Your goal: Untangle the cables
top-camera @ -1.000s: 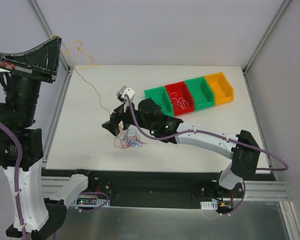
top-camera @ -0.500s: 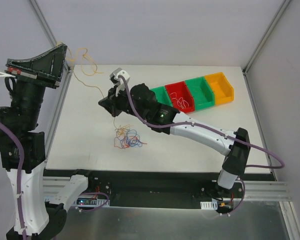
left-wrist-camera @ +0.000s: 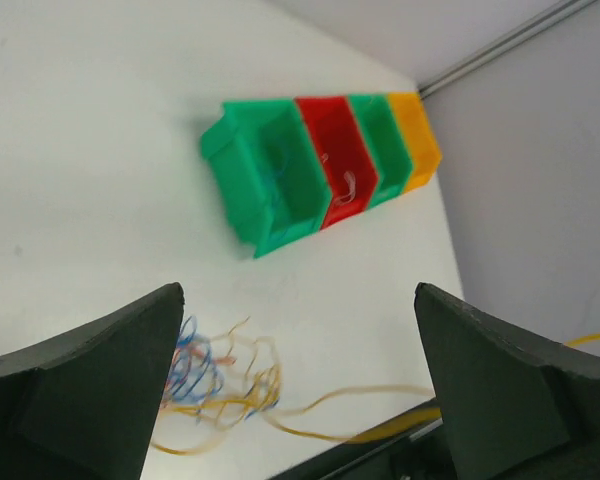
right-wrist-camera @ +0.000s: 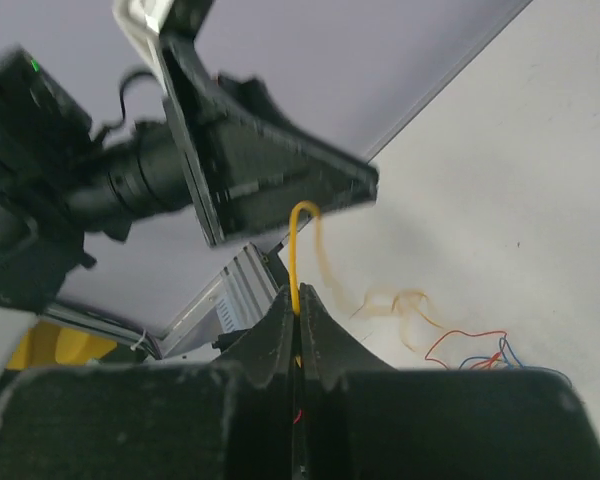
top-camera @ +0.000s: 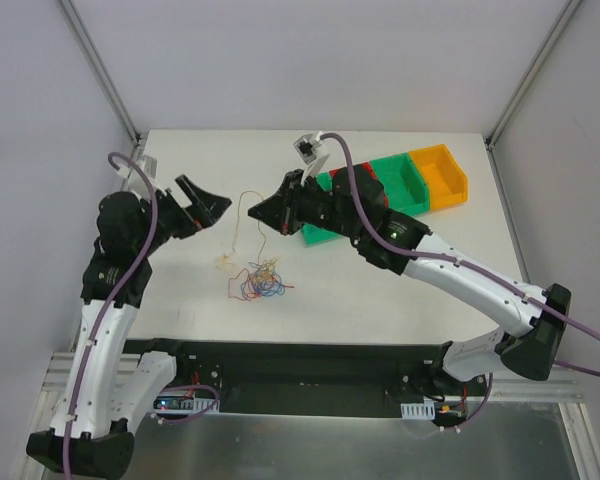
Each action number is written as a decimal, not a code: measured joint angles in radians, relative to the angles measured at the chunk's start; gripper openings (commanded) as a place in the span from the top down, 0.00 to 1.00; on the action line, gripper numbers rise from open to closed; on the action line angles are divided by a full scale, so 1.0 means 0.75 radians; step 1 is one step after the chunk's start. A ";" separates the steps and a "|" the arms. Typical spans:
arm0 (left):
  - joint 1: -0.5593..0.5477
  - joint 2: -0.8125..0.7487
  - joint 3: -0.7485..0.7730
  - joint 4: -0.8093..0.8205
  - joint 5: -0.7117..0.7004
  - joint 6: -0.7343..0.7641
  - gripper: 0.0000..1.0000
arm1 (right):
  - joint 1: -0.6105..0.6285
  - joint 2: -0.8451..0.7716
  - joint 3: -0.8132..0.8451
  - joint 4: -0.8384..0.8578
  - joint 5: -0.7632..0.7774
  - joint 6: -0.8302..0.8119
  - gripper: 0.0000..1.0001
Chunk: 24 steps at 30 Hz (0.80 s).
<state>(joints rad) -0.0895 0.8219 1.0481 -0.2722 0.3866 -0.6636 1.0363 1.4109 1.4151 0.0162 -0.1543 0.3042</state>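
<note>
At the left of the top frame, the left fingers (top-camera: 202, 203) stand spread wide with nothing between them, above the white surface (top-camera: 180, 300). Just right of them, low in the middle, the cables (top-camera: 259, 283) lie on the surface as a small knot of blue, red and orange-yellow loops. One orange-yellow strand (top-camera: 240, 220) rises from the knot to the right fingers (top-camera: 264, 212), which are pinched closed on it. Further right sits a row of bins (top-camera: 442, 180): green, red, green and orange.

The bins (left-wrist-camera: 238, 185) blur in the left wrist view; the yellow cable (right-wrist-camera: 293, 250) is hidden between the pressed fingers (right-wrist-camera: 270, 345) of the right hand (right-wrist-camera: 298, 305).
</note>
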 measured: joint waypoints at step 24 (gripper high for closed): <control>-0.001 -0.690 -1.112 0.197 0.238 -0.188 0.23 | -0.111 0.043 0.221 -0.114 -0.043 0.246 0.99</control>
<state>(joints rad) -0.0898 0.3046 0.2142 -0.1246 0.5652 -0.8047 0.9531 1.4429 1.5810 -0.0696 -0.1864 0.4889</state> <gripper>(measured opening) 0.719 0.012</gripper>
